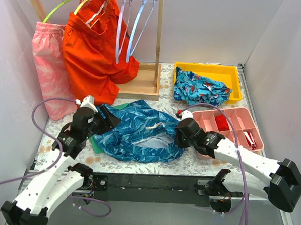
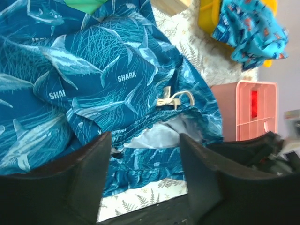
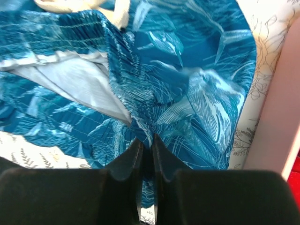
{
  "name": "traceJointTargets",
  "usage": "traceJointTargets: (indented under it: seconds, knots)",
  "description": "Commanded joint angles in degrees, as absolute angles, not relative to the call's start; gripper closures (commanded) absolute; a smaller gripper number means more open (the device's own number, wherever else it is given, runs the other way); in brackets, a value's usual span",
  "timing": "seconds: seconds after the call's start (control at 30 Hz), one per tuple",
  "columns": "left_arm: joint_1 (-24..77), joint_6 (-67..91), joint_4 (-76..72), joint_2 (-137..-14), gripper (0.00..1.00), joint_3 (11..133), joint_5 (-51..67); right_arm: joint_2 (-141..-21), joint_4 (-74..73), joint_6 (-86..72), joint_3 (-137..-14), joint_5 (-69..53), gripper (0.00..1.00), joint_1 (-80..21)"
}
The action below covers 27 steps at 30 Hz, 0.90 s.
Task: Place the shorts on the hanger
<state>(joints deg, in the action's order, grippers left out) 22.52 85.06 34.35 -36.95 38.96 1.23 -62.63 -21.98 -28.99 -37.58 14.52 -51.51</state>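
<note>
Right gripper [image 3: 146, 145] is clamping the shorts [image 1: 134, 132] by the waistband — likely for lifting onto the hanger [image 1: 117, 37] — while left gripper [image 2: 145, 140] is hovering open.

White word "SHARK" printed on teal-blue fabric shorts [image 2: 103, 93] with pale fish pattern, same word partly hidden by a fold further left

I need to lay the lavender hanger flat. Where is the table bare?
Bare cloth between the rack base and the yellow tray, reaching down to the shorts; a thin strip along the near edge. Crowded: the centre under the shorts, and the right with the pink tray.
</note>
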Motion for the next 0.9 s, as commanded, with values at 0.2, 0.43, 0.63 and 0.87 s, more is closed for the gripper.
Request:
traceJointTargets:
  seconds: [0.2,0.43,0.63,0.87]
  knots:
    - [25.04,77.52,37.00,-47.10,0.57,42.63,0.70,-58.36,-19.07,-31.81,-37.44,14.50,0.82,-51.50]
    - [27.95,73.57,34.98,-50.17,0.42,58.50,-8.25,-58.27,-18.10,-31.47,-38.23,14.33,0.83,-51.50]
    - [26.38,63.48,33.06,-64.47,0.25,87.04,-21.36,-57.31,-18.19,-32.25,-38.23,13.89,0.82,-51.50]
    - [20.04,53.27,37.43,-87.86,0.20,124.02,-10.38,-56.25,-18.28,-32.17,-38.32,11.95,0.83,-51.50]
